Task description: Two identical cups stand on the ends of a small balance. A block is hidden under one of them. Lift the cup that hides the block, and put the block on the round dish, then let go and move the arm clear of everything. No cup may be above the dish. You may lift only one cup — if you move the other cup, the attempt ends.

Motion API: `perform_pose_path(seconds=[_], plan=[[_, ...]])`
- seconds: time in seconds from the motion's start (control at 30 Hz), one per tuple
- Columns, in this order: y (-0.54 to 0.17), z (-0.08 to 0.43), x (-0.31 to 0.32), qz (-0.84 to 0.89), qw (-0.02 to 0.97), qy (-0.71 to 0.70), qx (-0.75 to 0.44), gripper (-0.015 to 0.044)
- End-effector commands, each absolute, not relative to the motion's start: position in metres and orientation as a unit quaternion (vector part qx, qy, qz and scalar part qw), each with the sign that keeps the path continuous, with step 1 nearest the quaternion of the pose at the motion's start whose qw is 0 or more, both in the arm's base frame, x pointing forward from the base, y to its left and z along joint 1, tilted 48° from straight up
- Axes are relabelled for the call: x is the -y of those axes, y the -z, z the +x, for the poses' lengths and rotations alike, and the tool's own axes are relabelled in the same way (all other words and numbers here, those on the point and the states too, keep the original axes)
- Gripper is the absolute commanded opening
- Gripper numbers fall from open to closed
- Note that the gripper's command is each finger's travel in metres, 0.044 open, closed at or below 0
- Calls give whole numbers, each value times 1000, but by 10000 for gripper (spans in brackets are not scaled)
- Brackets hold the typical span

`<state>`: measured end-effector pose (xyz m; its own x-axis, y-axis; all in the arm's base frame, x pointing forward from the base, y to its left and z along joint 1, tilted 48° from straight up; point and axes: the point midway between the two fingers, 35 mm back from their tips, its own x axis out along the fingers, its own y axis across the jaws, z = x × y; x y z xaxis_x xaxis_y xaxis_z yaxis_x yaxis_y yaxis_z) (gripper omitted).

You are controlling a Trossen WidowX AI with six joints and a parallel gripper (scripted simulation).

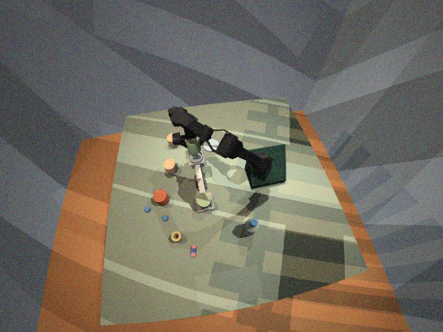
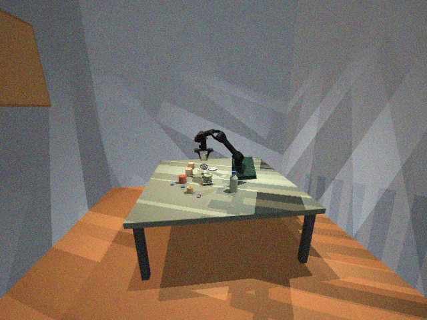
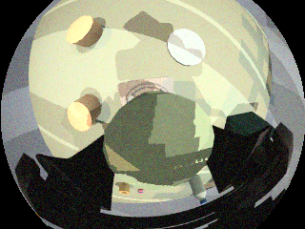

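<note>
A grey-green table (image 1: 139,282) (image 2: 179,213) (image 3: 52,72) banded with light and shadow stands on an orange floor (image 1: 75,228) (image 2: 107,237), among faceted blue-grey walls (image 1: 150,53) (image 2: 172,51); by the top view's clock, 12 at its upper edge and the balance (image 1: 201,185) (image 3: 129,89) at the centre, a dark green board (image 1: 277,157) (image 2: 249,169) (image 3: 245,123) under the arm's base lies at 3; a blue-capped bottle (image 1: 251,226) (image 2: 233,183) (image 3: 198,187) stands between 4 and 5; a small pink-and-blue piece (image 1: 193,251) (image 2: 199,195) (image 3: 140,191) is at 6; a tan ring (image 1: 172,238) is at 7; a red cylinder (image 1: 161,197) (image 2: 182,179) is at 8; two tan cylinders sit at 10 and 11; the white dish (image 1: 212,144) (image 2: 212,169) (image 3: 186,47) is near 1, with no cup above it.

The claw (image 1: 193,142) (image 2: 203,155) (image 3: 155,128) is clamped around a greenish cup (image 1: 193,146) (image 2: 204,157) (image 3: 157,135), its fingers spread wide by the cup's girth; that cup hangs raised above the table, towards 12, clear of the balance; the other cup (image 1: 203,200) (image 2: 207,178) stands on the balance's 6 o'clock end; I cannot tell where the block is.
</note>
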<state>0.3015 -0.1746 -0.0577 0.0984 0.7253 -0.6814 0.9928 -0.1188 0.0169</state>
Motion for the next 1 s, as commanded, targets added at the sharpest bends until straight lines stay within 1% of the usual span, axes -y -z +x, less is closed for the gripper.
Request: perform_pose_path(seconds=[0.0,0.97], plan=[[51,301,181,696,255,268,-615,0],[50,299,181,698,249,268,-615,0]])
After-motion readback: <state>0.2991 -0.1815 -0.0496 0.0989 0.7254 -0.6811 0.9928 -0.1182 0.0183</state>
